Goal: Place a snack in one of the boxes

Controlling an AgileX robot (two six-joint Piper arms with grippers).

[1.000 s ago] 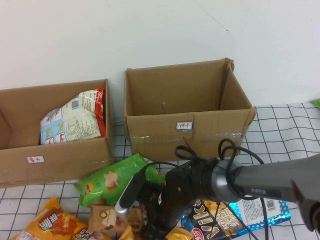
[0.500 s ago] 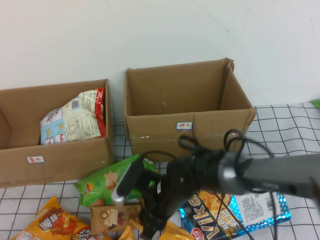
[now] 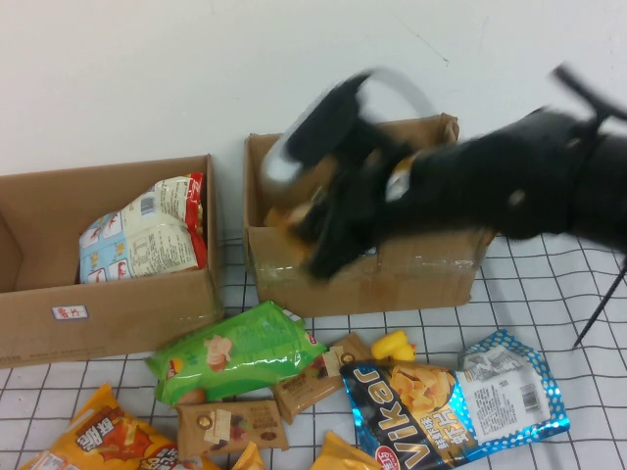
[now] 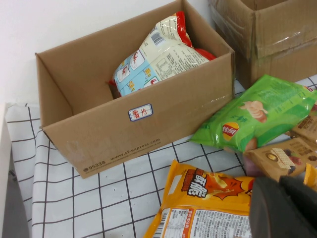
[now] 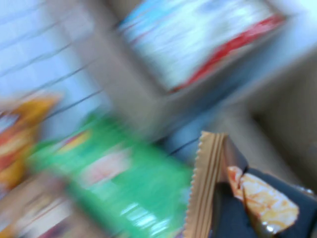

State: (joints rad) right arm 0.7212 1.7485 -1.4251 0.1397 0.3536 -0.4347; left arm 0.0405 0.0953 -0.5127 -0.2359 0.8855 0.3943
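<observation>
Nearest my own side of the checked tablecloth (image 3: 549,264), my left gripper (image 4: 283,208) hangs high above the loose packets, its fingers pressed together on nothing. Under and beside it lies a crinkly orange bag (image 4: 208,196), glossy and flat. Just past that rest small brown packets (image 3: 230,426) with a dull paper look, a shiny blue-black bag (image 3: 441,406) and a puffy green chip bag (image 3: 230,352).

Further out, my right gripper (image 3: 318,245) hangs in the air at the front wall of the taller box (image 3: 421,279), which has shiny clear tape across its cardboard. Its fingers are clamped on a small brown packet (image 5: 208,183) with a saw-toothed sealed edge.

To the left of that stands the lower box (image 3: 118,313), plain matte cardboard with a small white label (image 4: 140,112) on its front. The snack (image 3: 147,230) lies inside it, leaning on the right wall: a big puffy pillow, cream and pale blue, with a red end, a barcode and small red pictures in squares.
</observation>
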